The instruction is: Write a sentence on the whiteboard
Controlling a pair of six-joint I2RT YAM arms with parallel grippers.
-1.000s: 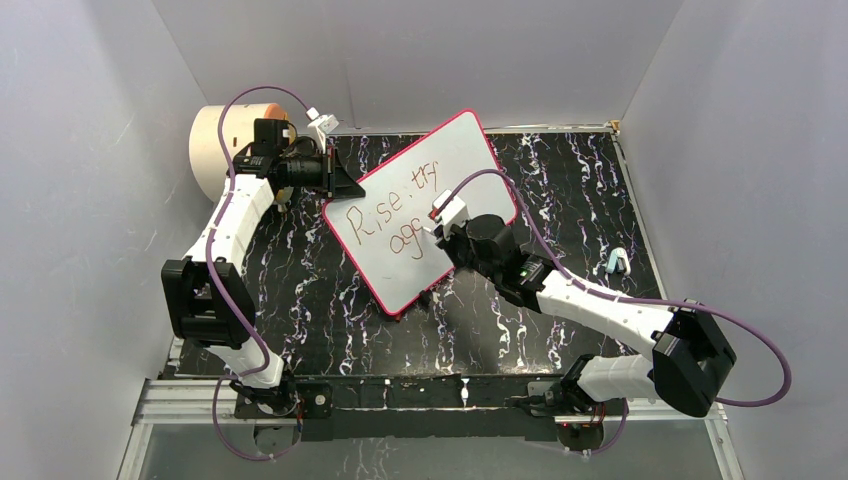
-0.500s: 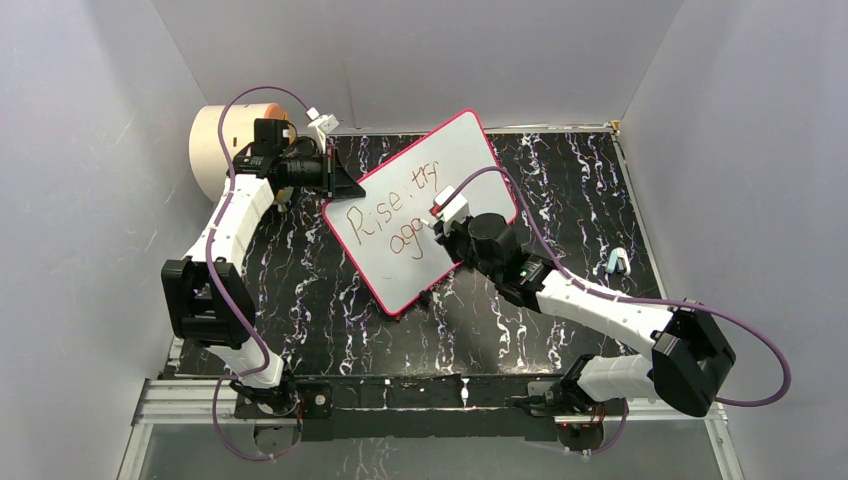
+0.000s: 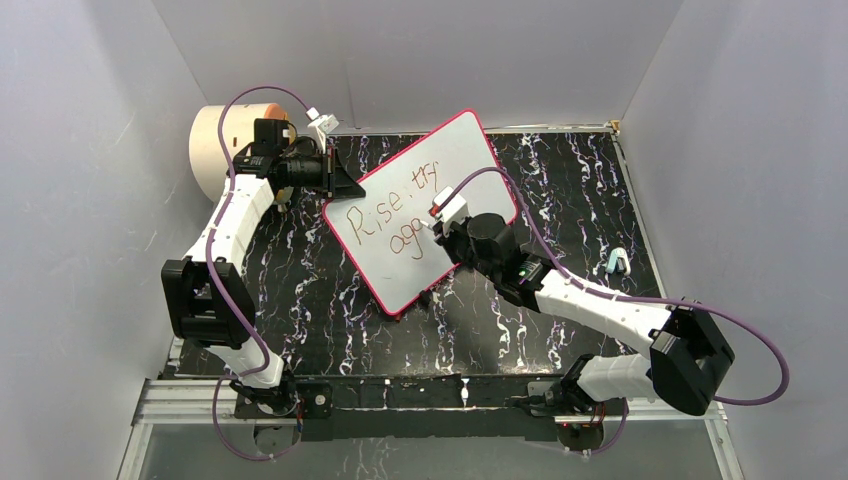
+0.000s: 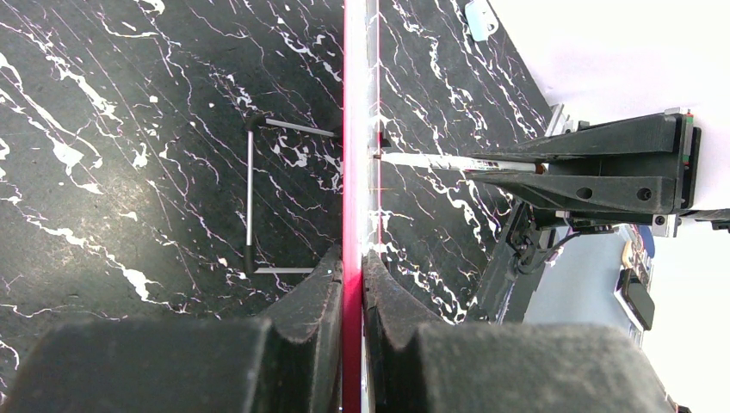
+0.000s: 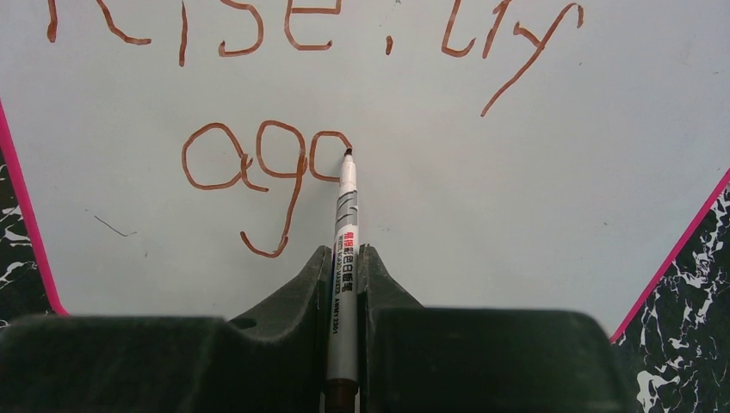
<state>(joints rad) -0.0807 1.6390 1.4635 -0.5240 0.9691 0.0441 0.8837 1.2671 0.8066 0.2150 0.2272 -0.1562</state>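
The whiteboard (image 3: pixel 462 150), white with a pink-red rim, stands tilted on the black marbled table. My left gripper (image 3: pixel 350 185) is shut on its left edge; in the left wrist view the jaws (image 4: pixel 353 268) pinch the red rim (image 4: pixel 353 129). The sentence (image 5: pixel 284 34) reads "Rise, try" with "ag" and part of a third letter below. My right gripper (image 5: pixel 344 258) is shut on a silver marker (image 5: pixel 345 224), whose tip touches the board (image 5: pixel 516 215) at the top of that round third letter. From above, the right gripper (image 3: pixel 440 232) covers the end of the second line.
A cream cylinder (image 3: pixel 225 150) stands behind the left arm at the back left. A pale blue eraser lies on the table at the right. A thin wire stand (image 4: pixel 250 198) props the board from behind. Grey walls enclose the table.
The right gripper has shifted slightly up and to the right along the board with the marker, extending the third letter of the second line. The left arm and board have stayed put.
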